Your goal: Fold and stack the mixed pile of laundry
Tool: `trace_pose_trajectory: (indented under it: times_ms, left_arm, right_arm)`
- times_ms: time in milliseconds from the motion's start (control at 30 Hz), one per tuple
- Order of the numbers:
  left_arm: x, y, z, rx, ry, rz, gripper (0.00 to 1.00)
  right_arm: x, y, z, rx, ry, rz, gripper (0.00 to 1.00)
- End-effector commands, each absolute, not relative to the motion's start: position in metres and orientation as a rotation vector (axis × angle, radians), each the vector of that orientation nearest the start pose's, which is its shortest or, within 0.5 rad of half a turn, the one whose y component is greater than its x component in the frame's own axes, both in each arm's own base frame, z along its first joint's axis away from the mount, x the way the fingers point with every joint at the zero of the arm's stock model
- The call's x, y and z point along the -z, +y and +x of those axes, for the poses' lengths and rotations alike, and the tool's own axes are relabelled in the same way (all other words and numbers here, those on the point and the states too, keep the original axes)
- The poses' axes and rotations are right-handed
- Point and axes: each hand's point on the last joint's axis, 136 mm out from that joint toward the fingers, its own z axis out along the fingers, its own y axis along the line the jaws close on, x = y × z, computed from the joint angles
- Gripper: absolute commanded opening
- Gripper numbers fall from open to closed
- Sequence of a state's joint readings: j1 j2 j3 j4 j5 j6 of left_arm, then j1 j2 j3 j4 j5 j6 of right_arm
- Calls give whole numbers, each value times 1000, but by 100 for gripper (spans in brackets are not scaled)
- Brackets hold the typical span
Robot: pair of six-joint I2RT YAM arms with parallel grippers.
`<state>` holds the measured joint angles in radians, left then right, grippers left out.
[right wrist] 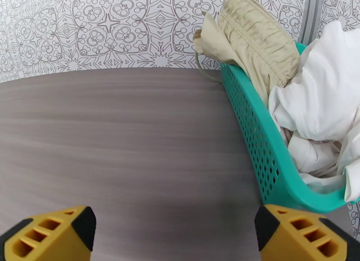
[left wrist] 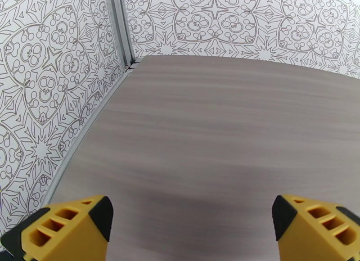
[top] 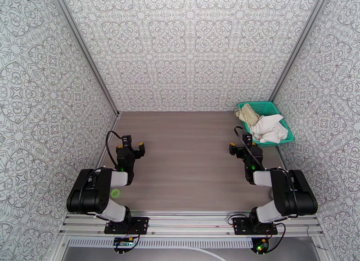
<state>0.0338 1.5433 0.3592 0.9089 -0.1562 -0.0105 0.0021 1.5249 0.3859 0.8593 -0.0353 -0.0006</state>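
At the far right corner of the desk (top: 189,167), a green mesh basket (top: 266,107) stands close to the patterned wall (top: 189,46), and both garments of the laundry lie bunched inside it, unfolded. The white T-shirt (top: 270,128) fills the nearer part of the basket in a crumpled heap that rises above the rim. The beige shorts (top: 248,114) take the farther end, touching the T-shirt, and droop out over the basket's left edge. From the right wrist camera, the gathered waistband of the shorts stands up above the rim, with a flap of the fabric hanging outside the mesh wall above the desk. The right end effector (top: 238,147) hovers over bare desk near the basket's near left corner, apart from it and from both garments; its yellow fingers (right wrist: 306,232) are spread wide with nothing between them. The left end effector (top: 134,145) hangs over the left side of the desk, well apart from the basket, pointing towards the far left corner where two wall panels meet. Its fingers are likewise spread wide and hold nothing, with only wood-grain surface showing between them. Both arms sit folded low, close to their bases at the near edge.
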Motion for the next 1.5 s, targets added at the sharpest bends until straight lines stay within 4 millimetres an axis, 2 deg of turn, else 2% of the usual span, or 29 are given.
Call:
trace_pose_trajectory:
  times_ms: [0, 633, 1067, 1300, 1467]
  left_arm:
    - [-113, 36, 400, -149, 1830, -113, 100]
    - [-113, 37, 400, -143, 1831, -114, 99]
    - [-111, 37, 401, -43, 1841, -100, 99]
    - [-111, 35, 401, -64, 1842, -96, 99]
    - [-115, 30, 400, -82, 1828, -69, 93]
  right_arm:
    - [-118, 13, 401, -45, 1826, -61, 99]
    - [-118, 13, 400, -44, 1827, -62, 99]
    - [-118, 13, 400, -44, 1827, -58, 99]
    - [-117, 5, 402, -16, 1838, -12, 99]
    - [-119, 9, 397, -31, 1816, -40, 99]
